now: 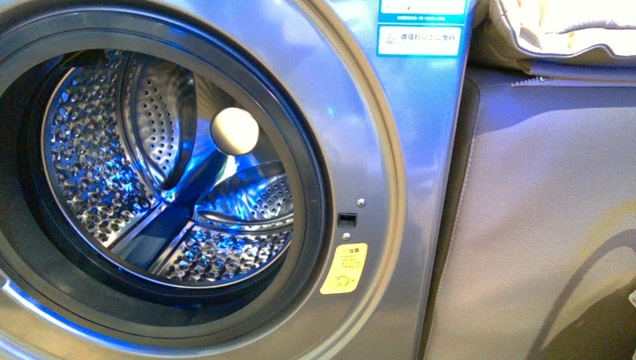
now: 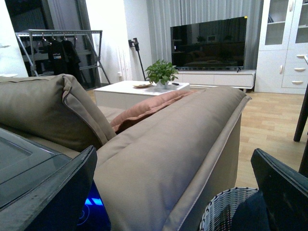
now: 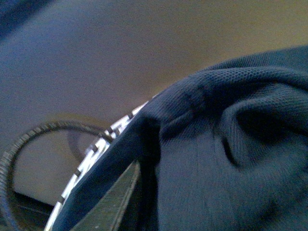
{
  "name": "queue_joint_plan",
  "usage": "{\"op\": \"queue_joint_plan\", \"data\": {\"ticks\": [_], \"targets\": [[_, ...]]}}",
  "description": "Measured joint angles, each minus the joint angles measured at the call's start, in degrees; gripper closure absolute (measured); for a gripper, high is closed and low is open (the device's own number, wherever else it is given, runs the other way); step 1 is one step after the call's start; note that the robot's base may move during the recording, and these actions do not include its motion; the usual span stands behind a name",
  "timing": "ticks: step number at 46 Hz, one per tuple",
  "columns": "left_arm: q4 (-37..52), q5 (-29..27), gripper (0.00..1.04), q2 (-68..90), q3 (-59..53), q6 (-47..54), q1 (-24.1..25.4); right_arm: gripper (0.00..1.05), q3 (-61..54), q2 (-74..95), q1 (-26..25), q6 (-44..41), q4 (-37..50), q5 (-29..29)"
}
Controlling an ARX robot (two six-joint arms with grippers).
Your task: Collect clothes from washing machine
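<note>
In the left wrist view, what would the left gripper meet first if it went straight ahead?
Probably the sofa armrest, which fills the gap between the fingers of the open left gripper. Depth is unclear, so it might pass just over it toward the coffee table.

The washing machine (image 1: pixel 420 150) is grey, its dimpled drum (image 1: pixel 97 135) silver, its sticker (image 1: pixel 344 268) yellow, the clothes (image 3: pixel 231 159) navy.

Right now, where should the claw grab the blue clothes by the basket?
Probably the bunched fold of the clothes, where a stitched seam makes a thick ridge. Come from the side away from the basket rim, pinching across the ridge, clear of the weave.
</note>
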Motion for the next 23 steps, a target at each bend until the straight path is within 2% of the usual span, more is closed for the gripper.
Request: {"op": "queue_joint_plan", "data": {"ticks": [15,23], "targets": [[0.0,0.0,0.07,0.0,0.0,0.0,0.0,0.08,-4.4,2.6,1.4,-1.9,-4.4,0.0],[0.0,0.0,0.07,0.0,0.0,0.0,0.0,0.08,-4.3,-1.2,1.4,-0.3,-9.0,-1.5]]}}
